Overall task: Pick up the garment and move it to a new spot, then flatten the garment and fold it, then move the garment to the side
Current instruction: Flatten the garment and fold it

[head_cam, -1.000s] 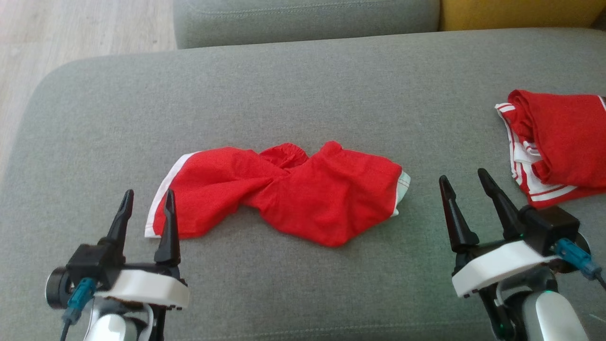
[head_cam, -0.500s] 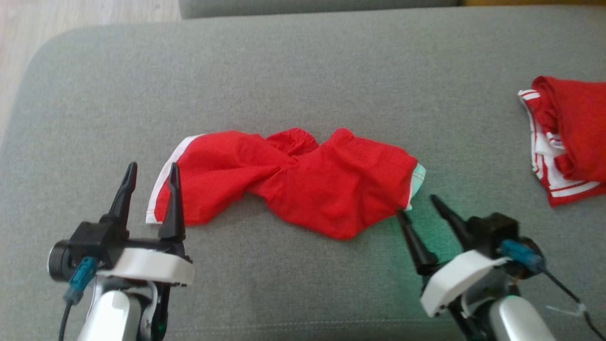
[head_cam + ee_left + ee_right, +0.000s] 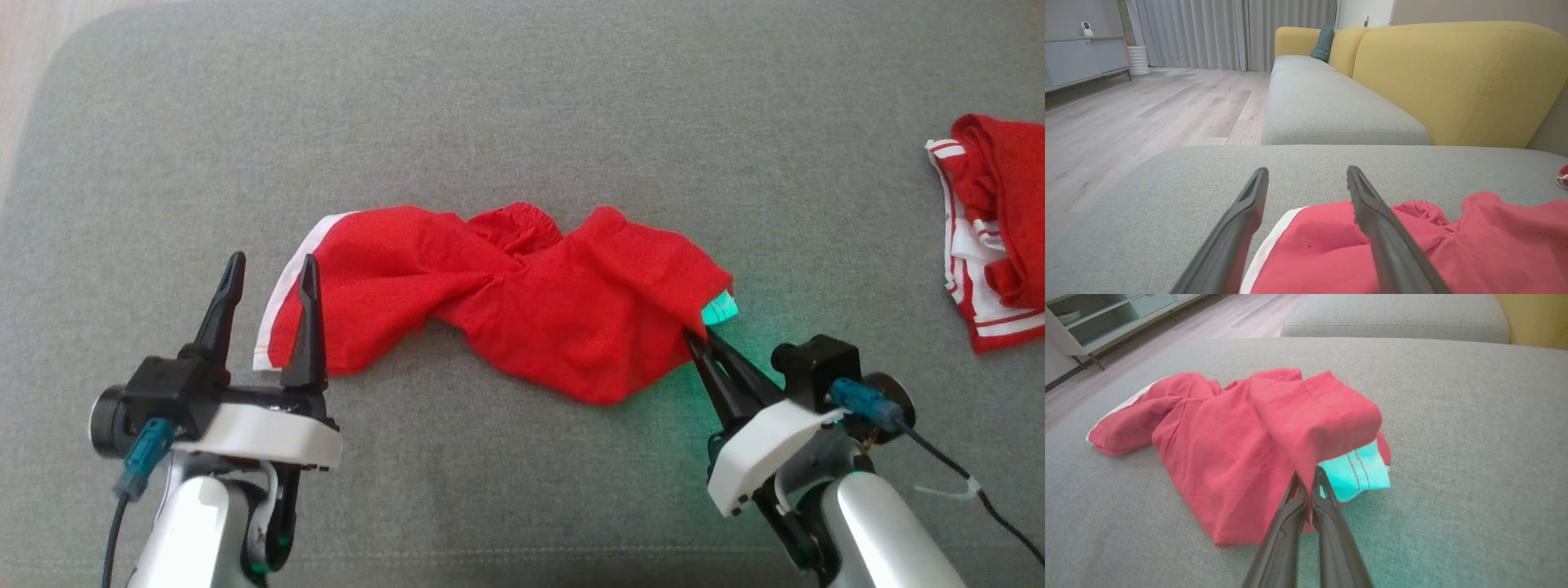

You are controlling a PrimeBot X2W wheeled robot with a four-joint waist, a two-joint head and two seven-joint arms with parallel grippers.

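The left pincer (image 3: 273,261) hovers spread at the garment's left end, one finger over the white hem (image 3: 284,279). I judge it is placed there to take that end for a two-handed lift. The garment (image 3: 522,318), red shorts twisted at the waist, lies crumpled on the grey sofa cushion (image 3: 522,98). At the garment's right end the right pincer (image 3: 699,339) is pressed together, pinching the red cloth just beside the pale hem (image 3: 720,308); a corner hold like this should let the fabric hang open. Well right of the garment sits another red bundle (image 3: 1000,237).
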